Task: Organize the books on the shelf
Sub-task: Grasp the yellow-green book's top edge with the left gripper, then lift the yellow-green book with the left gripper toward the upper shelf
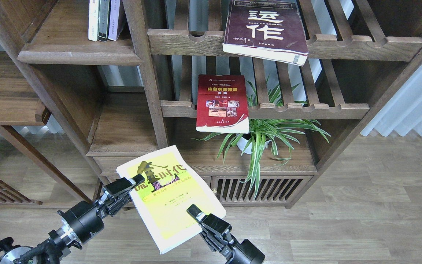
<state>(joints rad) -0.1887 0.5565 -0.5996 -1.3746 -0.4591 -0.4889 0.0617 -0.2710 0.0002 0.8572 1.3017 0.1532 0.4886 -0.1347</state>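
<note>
The yellow-green book (169,200) with black characters hangs in the air in front of the low cabinet, tilted, its top leaning left. My left gripper (132,184) is shut on its left edge. My right gripper (195,213) clamps its lower right edge, one finger on the cover and the other hidden beneath. The dark maroon book (266,29) lies on the upper slatted rack. The red book (222,104) lies on the middle slatted rack and overhangs its front rail. The solid dark-brown shelf (79,57) is at upper left.
Three thin books (103,18) stand on the solid shelf. A potted spider plant (260,137) stands on the cabinet top (291,165) under the red book. An upright post (148,73) divides the bays. Wood floor lies to the right, curtains at far right.
</note>
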